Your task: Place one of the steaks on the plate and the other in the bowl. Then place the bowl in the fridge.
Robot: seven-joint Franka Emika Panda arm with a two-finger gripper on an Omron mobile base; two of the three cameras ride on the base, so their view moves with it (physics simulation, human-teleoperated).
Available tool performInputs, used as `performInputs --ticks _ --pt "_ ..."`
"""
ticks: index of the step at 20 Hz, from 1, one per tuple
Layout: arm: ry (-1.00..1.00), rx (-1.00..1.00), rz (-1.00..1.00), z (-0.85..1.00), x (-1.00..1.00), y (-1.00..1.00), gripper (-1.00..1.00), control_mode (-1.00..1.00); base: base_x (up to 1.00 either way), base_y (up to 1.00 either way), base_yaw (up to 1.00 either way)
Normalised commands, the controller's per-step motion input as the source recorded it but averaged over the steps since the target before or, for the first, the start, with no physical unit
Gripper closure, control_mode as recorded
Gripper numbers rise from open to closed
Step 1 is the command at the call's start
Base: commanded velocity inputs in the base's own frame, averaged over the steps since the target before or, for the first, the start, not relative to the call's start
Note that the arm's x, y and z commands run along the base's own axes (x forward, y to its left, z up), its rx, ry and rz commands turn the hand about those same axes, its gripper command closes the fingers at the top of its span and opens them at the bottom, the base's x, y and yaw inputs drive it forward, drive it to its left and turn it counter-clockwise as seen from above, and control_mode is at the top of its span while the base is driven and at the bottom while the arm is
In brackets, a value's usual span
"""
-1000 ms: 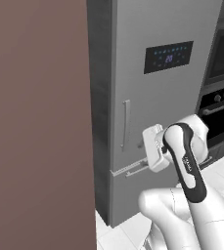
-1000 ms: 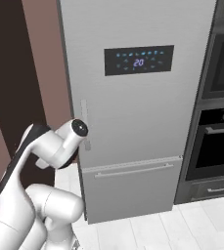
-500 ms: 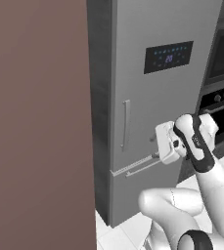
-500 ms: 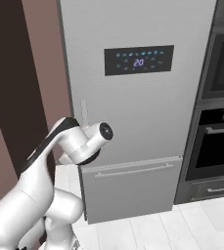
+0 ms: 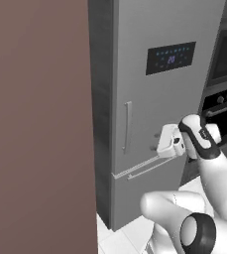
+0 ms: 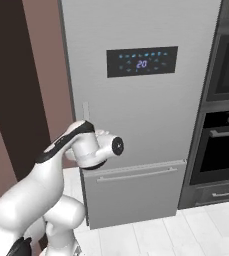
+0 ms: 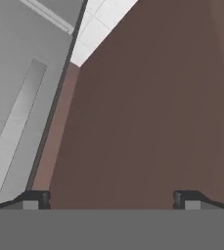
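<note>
The tall grey fridge point(image 5: 159, 99) stands closed in front of me, its dark display panel point(image 6: 142, 62) lit. My gripper point(image 5: 167, 142) hovers well out in front of the fridge, to the right of the vertical door handle point(image 5: 127, 126) and just above the lower drawer handle point(image 5: 144, 166). In the hand view the gripper point(image 7: 111, 200) is open, its two fingertips point(image 7: 35, 199) far apart with nothing between them; it looks past the fridge's edge and handle point(image 7: 13, 132) at brown wall. The steaks, the plate and the bowl are out of view.
A brown wall panel point(image 5: 35, 124) rises close on the fridge's left. A dark wall oven point(image 6: 223, 115) stands on its right. White floor tiles point(image 6: 151, 232) lie below, in front of the fridge.
My hand has swung to the right across the fridge front, away from the vertical door handle, and the wrist has turned. The fingers have stayed wide apart.
</note>
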Motion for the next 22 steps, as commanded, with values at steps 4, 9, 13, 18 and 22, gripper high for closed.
performInputs --ticks 4,9,13,18,22 --pt "0.04 0.07 -0.14 0.0 0.45 0.0 -1.0 -1.0 0.0 0.0 0.0" --pt "0.09 0.02 -0.02 0.0 0.59 0.0 -1.0 -1.0 0.0 0.0 0.0" --pt "0.14 0.02 0.0 0.0 0.59 -0.06 -1.0 -1.0 0.0 0.0 0.0" --pt "0.14 0.02 0.0 0.0 0.6 -0.15 -1.0 -1.0 0.0 0.0 0.0" --pt "0.12 0.02 0.0 -0.04 0.57 -0.05 -1.0 -1.0 0.0 0.0 0.0"
